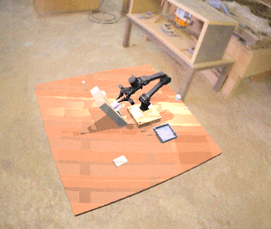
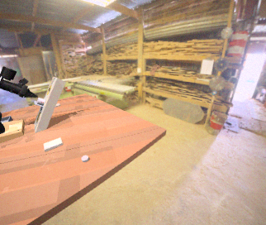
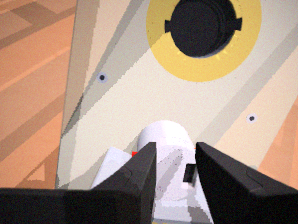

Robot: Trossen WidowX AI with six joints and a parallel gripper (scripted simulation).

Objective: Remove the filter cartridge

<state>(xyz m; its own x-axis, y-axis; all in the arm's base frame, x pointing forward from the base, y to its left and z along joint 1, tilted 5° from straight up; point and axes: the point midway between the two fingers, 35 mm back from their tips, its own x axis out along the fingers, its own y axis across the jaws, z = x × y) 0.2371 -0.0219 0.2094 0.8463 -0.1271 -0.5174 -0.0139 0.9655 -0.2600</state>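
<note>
While the gripper [image 1: 124, 101] [image 2: 35, 96] [image 3: 175, 149] hovers, the yellow-ringed round socket [image 3: 202, 27] gapes dark.

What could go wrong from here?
The white cylindrical cartridge is out of the yellow-ringed round hole, yet lies loose below the black gripper's fingers: it might roll.

Pulling away, a finger may snag the dark slot and drag it.

The dark-rimmed tray lies beyond the wooden base block, so the transfer could knock the block.
</note>
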